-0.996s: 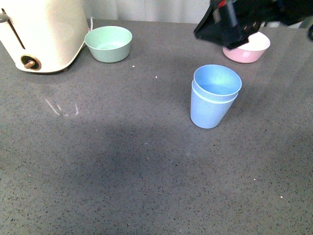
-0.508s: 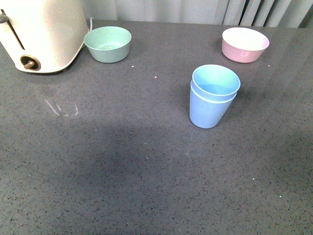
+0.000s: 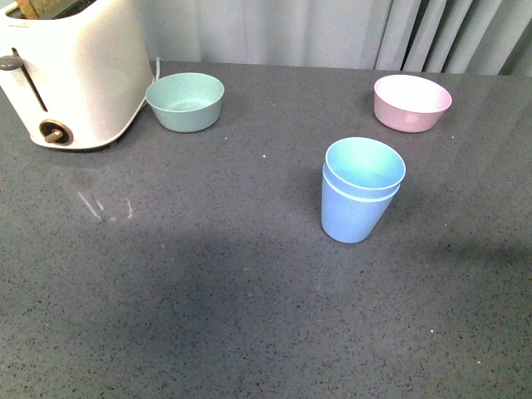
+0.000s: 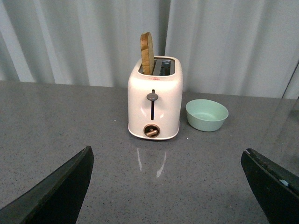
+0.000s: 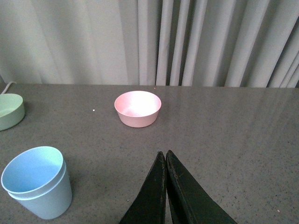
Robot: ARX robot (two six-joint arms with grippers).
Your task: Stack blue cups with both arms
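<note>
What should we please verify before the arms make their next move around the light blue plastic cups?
1. Cups nested: ok. One light blue plastic cup sits inside the other, upright on the grey speckled countertop.
2. Left gripper empty: ok. Fingers wide apart, nothing between them.
3. Right gripper empty: ok. Fingers together, holding nothing.
4. Arms away from the stack: ok. Neither shows in the front view.
5. Pink bowl, mint-green bowl and cream toaster apart from the stack: ok.
6. Inner cup fully seated: cannot tell.
</note>
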